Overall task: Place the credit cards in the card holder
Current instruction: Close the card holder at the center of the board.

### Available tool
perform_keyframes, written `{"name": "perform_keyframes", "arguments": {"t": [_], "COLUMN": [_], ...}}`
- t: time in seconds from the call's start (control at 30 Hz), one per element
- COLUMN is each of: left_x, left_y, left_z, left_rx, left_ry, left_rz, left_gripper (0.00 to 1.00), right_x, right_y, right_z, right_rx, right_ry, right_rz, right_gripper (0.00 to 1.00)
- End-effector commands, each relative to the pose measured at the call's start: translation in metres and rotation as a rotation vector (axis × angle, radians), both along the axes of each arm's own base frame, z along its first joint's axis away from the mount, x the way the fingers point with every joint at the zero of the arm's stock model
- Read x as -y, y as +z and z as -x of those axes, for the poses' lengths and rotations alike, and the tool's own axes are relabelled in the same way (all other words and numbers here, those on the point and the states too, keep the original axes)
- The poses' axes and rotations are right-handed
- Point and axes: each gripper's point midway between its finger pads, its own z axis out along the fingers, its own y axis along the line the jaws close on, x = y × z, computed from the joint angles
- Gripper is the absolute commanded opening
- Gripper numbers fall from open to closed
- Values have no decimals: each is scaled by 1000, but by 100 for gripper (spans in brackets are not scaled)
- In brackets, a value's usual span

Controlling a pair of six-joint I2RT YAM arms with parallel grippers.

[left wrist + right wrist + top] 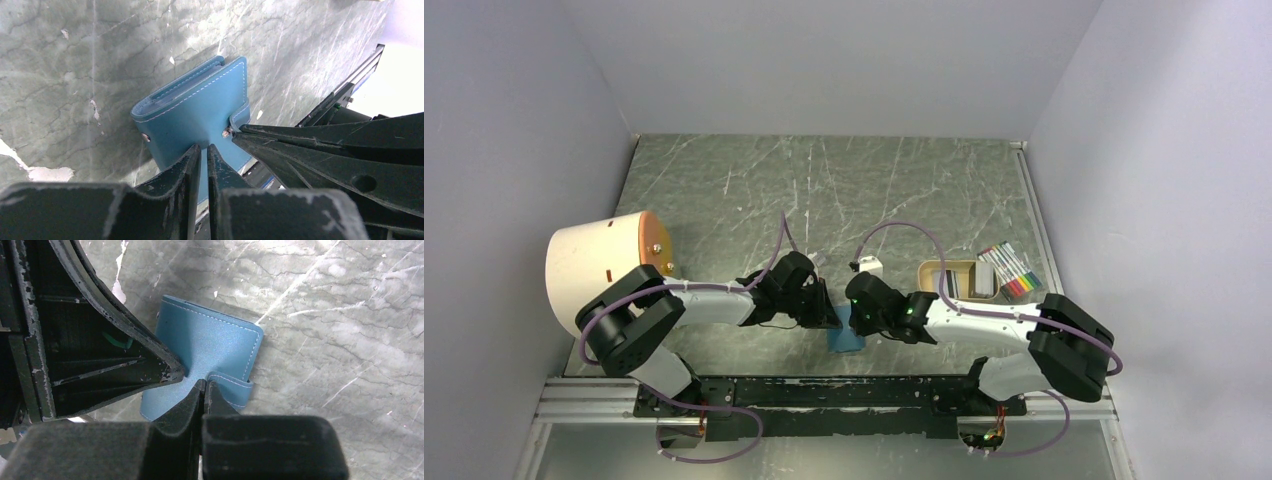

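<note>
Top view: holder (847, 338) sits at the near table edge, between the left gripper (829, 316) and right gripper (857, 312). Cards (957, 281) lie in the tray (927, 268), well apart to the right. I can't read the fingers here.

Left wrist: holder is folded. My left fingers are narrow, just a slit, at its near edge, and I can't tell if they pinch it. Right tip is at the tab (241, 116).

Right wrist: fingers are closed, apparently on the tab.

Risks, I'd say: the thin tab slips out when pulled. If the left isn't pinning the holder, it may drag or drop off the edge.

Only the top view shows the cards. Only the wrist views show the tab.
</note>
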Motion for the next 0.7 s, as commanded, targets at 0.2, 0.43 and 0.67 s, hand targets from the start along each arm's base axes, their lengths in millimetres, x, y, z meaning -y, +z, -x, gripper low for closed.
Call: {"name": "perform_keyframes", "arguments": {"t": [0.2,0.43,0.67], "left_x": [-16,-17,-17], "left_y": [-25,-25,-27], "left_z": [16,16,16], "left_rx": [-45,-47,-53], "left_ry": [-16,-12,-12], "left_rz": [-88,-90,-92], "left_gripper": [18,18,17], "right_x": [-9,-12,-8], "right_y": [-2,-8,-22], "right_z": [9,25,35], "right_rx": [-21,-37,-44], "right_ry": [31,53,53], "right_rz": [-6,16,72], "right_gripper": [0,0,0]}}
